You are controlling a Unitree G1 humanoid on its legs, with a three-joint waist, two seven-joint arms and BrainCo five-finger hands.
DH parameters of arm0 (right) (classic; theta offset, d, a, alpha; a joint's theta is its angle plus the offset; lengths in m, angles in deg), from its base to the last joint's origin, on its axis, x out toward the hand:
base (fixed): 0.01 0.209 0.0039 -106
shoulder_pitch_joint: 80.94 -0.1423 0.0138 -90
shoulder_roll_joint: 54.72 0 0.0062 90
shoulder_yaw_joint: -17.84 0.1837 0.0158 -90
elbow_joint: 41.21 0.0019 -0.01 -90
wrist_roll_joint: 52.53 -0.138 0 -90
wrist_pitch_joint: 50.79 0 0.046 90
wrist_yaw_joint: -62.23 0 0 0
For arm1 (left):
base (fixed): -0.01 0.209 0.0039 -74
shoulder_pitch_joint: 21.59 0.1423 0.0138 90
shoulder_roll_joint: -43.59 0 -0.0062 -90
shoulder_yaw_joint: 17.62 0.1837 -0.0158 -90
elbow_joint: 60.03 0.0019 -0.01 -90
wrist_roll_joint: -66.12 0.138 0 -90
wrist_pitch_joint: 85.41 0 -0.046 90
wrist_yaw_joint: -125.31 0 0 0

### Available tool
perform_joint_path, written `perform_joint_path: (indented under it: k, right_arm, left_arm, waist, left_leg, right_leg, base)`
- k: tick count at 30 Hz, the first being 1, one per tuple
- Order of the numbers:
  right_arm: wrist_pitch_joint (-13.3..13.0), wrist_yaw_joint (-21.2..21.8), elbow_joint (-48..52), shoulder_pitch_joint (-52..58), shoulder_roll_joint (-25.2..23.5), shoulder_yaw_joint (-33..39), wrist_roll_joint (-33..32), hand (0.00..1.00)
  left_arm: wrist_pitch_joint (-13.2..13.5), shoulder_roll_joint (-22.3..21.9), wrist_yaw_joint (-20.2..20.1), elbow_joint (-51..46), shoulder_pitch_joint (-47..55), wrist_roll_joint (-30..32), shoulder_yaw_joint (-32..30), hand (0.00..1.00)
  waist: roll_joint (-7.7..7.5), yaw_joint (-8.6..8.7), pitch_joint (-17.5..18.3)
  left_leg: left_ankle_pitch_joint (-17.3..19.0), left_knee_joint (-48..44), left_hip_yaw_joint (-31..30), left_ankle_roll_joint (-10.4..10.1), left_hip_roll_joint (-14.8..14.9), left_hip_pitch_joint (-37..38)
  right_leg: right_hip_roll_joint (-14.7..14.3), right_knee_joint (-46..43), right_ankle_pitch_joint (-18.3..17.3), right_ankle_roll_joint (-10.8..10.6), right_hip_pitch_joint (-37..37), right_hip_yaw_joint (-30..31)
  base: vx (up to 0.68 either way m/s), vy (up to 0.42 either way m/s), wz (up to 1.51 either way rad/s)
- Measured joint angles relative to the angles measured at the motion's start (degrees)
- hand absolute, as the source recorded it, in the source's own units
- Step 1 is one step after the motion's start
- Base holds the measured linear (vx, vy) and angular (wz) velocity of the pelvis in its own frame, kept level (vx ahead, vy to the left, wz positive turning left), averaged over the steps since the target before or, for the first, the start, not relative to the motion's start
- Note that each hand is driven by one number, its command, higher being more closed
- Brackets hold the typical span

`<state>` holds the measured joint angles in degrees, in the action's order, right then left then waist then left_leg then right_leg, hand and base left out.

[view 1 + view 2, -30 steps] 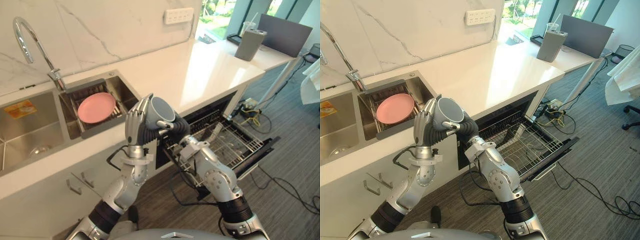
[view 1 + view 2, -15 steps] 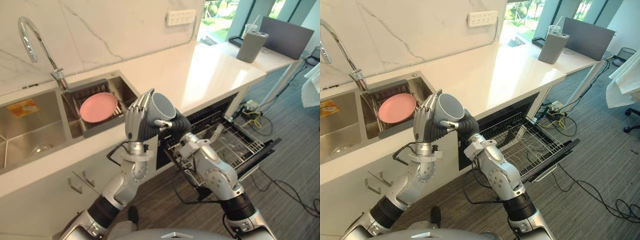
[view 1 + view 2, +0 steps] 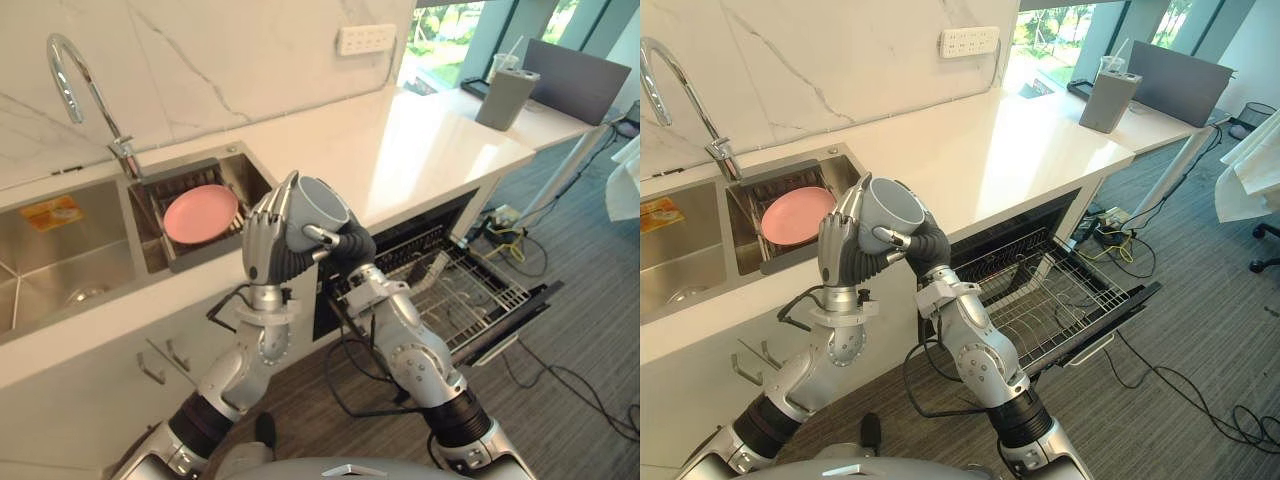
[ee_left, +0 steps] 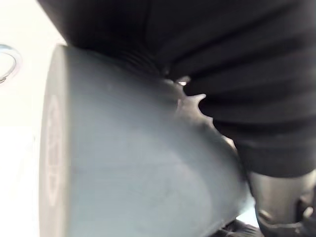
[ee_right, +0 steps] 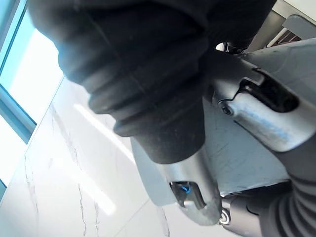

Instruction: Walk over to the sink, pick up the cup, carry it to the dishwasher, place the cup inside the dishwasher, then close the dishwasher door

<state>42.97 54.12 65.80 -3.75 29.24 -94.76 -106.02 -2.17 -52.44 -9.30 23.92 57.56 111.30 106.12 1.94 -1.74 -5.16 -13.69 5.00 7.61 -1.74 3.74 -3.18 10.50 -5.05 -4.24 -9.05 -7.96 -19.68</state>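
I see the cup (image 3: 318, 207), grey, held up in the air between both hands, just before the counter (image 3: 410, 150) edge and well above the floor. It is tilted, and its mouth shows to the head cam. The L hand (image 3: 266, 240) is on the sink side of it, with fingers curled round the cup wall, so it is grasping the cup. The R hand (image 3: 348, 246) comes from the dishwasher side and from below. One silver finger (image 3: 890, 238) lies across the lower part of the cup, so this hand also grips the cup, as far as I can tell. In the L wrist cam the cup wall (image 4: 123, 168) is very close, with the dark cover right above it. In the R wrist cam I see the dark cover, a silver finger (image 5: 190, 182) and a grey surface next to it. The dishwasher (image 3: 400, 235) is under the counter at the robot's right. Its door (image 3: 525, 305) is down and the wire rack (image 3: 470, 285) is pulled out over it. The sink (image 3: 60, 265) is at the left, with a faucet (image 3: 70, 70) behind it. A pink plate (image 3: 200, 213) lies in a drain basket (image 3: 170, 262) in the small compartment beside the sink, well apart from the cup.
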Motion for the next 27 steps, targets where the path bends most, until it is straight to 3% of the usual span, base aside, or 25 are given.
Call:
perform_joint_path:
  k: [15, 19, 20, 21, 22, 27]
  right_arm:
    - [-0.1, 0.2, 0.1, 0.0, -0.7, -0.8, 1.1, 1.00]
    - [-0.5, 0.3, 1.4, -1.7, -4.7, -1.9, 2.4, 1.00]
    - [-0.5, 0.7, 2.8, -2.9, -5.6, -2.2, 3.3, 0.00]
    - [-0.5, 0.9, 2.9, -3.3, -5.8, -2.4, 3.5, 0.00]
    - [-0.4, 1.9, 2.9, -4.7, -6.6, -2.6, 4.0, 1.00]
    - [0.2, 5.8, 2.8, -5.8, -7.1, -3.1, 4.4, 1.00]
  left_arm:
    - [1.7, 0.3, 0.0, -1.2, 1.3, 0.0, -1.6, 1.00]
    - [3.8, 2.8, -11.3, -13.8, 5.7, -2.5, -8.4, 1.00]
    - [4.8, 4.8, -14.8, -18.7, 6.3, -4.8, -11.0, 1.00]
    - [4.9, 5.2, -15.4, -19.6, 6.5, -5.2, -11.5, 1.00]
    - [5.6, 6.6, -17.4, -23.0, 7.7, -7.1, -13.6, 1.00]
    - [9.2, 8.6, -23.3, -29.7, 11.7, -14.6, -20.8, 1.00]
  waist:
    - [1.06, 0.11, 0.0]
    - [2.21, -0.06, 0.1]
    - [2.84, -0.63, 0.1]
    - [2.98, -0.76, 0.1]
    - [3.50, -1.03, 0.3]
    - [4.16, -1.31, 0.3]
  left_leg:
    - [-0.1, 0.0, -0.7, -0.1, -0.1, -0.4]
    - [-0.3, 0.0, -2.9, -0.4, -0.2, -1.0]
    - [-0.3, 0.0, -3.3, -0.4, -0.2, -1.0]
    - [-0.3, 0.0, -3.4, -0.4, -0.2, -1.0]
    - [-0.3, 0.0, -3.6, -0.4, -0.3, -1.0]
    - [-0.3, 0.0, -4.5, -0.4, -0.4, -1.2]
  right_leg:
    - [-0.2, 0.1, -0.1, -0.2, 0.0, -0.4]
    - [-0.6, 0.7, -0.1, 0.2, -0.9, -2.4]
    - [-0.7, 0.7, -0.3, 0.3, -1.2, -3.0]
    - [-0.7, 0.7, -0.3, 0.3, -1.3, -3.1]
    - [-0.8, 0.9, -0.3, 0.4, -1.4, -3.3]
    - [-0.9, 0.9, -0.8, 0.5, -1.8, -4.4]
  base:
    - [-0.01, -0.015, 0.01]
    - [0.00, -0.054, 0.22]
    - [0.00, -0.063, 0.21]
    - [0.00, -0.045, 0.15]
    - [0.00, -0.041, 0.07]
    - [-0.01, -0.037, 0.10]
